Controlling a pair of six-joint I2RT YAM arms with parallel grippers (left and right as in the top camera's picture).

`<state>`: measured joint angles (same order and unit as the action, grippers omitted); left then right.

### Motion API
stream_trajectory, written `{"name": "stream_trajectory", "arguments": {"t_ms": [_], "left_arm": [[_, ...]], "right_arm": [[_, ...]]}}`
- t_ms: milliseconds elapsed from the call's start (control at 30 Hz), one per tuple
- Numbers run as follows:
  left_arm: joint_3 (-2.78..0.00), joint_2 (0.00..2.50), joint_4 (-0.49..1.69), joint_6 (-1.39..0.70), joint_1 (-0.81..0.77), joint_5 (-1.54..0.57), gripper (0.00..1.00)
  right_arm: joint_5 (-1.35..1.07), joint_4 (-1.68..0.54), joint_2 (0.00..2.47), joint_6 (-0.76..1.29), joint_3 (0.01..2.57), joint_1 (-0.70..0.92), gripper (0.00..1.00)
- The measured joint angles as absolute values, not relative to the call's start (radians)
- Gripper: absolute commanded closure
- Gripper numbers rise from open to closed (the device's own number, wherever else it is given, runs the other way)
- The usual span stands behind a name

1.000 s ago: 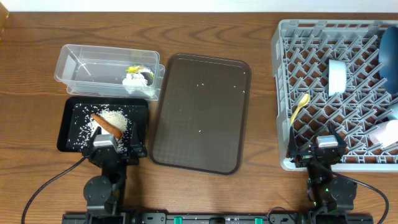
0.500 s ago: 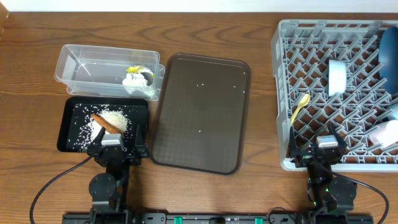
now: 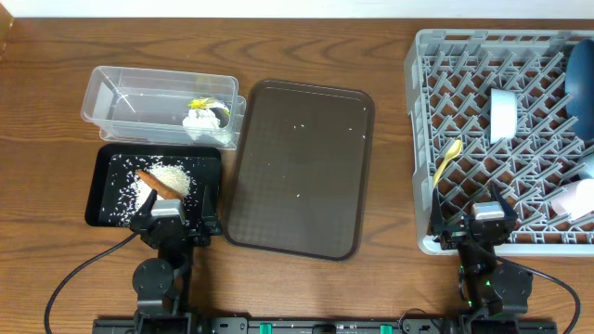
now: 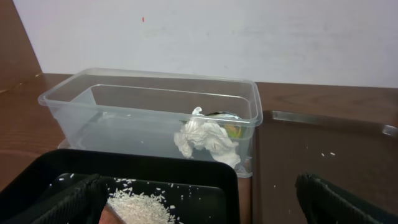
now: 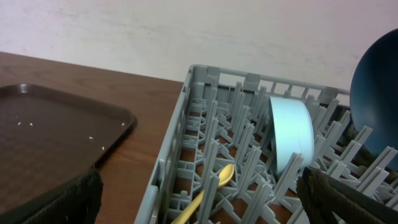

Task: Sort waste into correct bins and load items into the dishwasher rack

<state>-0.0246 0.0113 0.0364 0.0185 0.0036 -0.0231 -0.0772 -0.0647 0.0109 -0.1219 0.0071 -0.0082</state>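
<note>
Nearest, at the bottom edge of the overhead view, the two arms sit on the wooden table (image 3: 56,250). The left gripper (image 3: 174,221) stands at the lower rim of the black tray (image 3: 100,176); in the left wrist view its fingers (image 4: 68,202) are far apart at both lower corners, so the jaws are spread wide and hold nothing. The right gripper (image 3: 487,225) stands at the lower edge of the dishwasher rack (image 3: 422,139), its fingers (image 5: 348,199) also spread wide with nothing between them. Inside the black tray lies a heap of white rice grains (image 3: 172,176) with loose grains around it, and the orange carrot piece (image 3: 156,183) lies against the heap. To the right of it, in the middle of the frame, is the dark brown serving tray (image 3: 297,213), with only a few single rice grains on it. Above the black tray, in the upper left, the clear tub (image 3: 102,93) contains the crumpled white and yellow-green wrappers (image 3: 204,116) at its right end. In the rack, the pale yellow spoon (image 3: 446,160) lies near the left wall. At the right edge of the frame are the pink cup (image 3: 574,199) and, above it, the light-blue cup (image 3: 587,167), both partly cut off. Higher up, the white bowl (image 3: 502,113) stands on its edge between the pegs, and the dark-blue bowl (image 3: 580,79) leans at the upper right.
</note>
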Motion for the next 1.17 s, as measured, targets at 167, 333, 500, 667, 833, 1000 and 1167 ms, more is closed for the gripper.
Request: {"name": "stream_trajectory", "arguments": {"t_ms": [167, 333, 500, 667, 833, 1000, 1167], "left_arm": [[-0.025, 0.011, 0.036, 0.018, 0.004, -0.023, 0.01], [-0.025, 0.011, 0.036, 0.016, 0.004, -0.023, 0.01], [-0.025, 0.011, 0.036, 0.014, 0.004, -0.023, 0.01], [-0.025, 0.011, 0.036, 0.011, 0.004, -0.023, 0.01], [-0.025, 0.011, 0.036, 0.006, 0.004, -0.023, 0.01], [-0.025, 0.011, 0.036, 0.004, 0.004, -0.023, 0.01], [-0.025, 0.011, 0.036, 0.004, 0.004, -0.023, 0.01]], "right_arm": [[-0.077, -0.065, 0.011, -0.122, 0.007, -0.008, 0.01], [-0.077, -0.065, 0.011, -0.122, 0.007, -0.008, 0.01], [-0.077, -0.065, 0.011, -0.122, 0.007, -0.008, 0.01], [-0.077, -0.065, 0.011, -0.122, 0.007, -0.008, 0.01], [-0.077, -0.065, 0.011, -0.122, 0.007, -0.008, 0.01], [-0.077, -0.065, 0.011, -0.122, 0.007, -0.008, 0.01], [-0.077, -0.065, 0.011, -0.122, 0.007, -0.008, 0.01]]}}
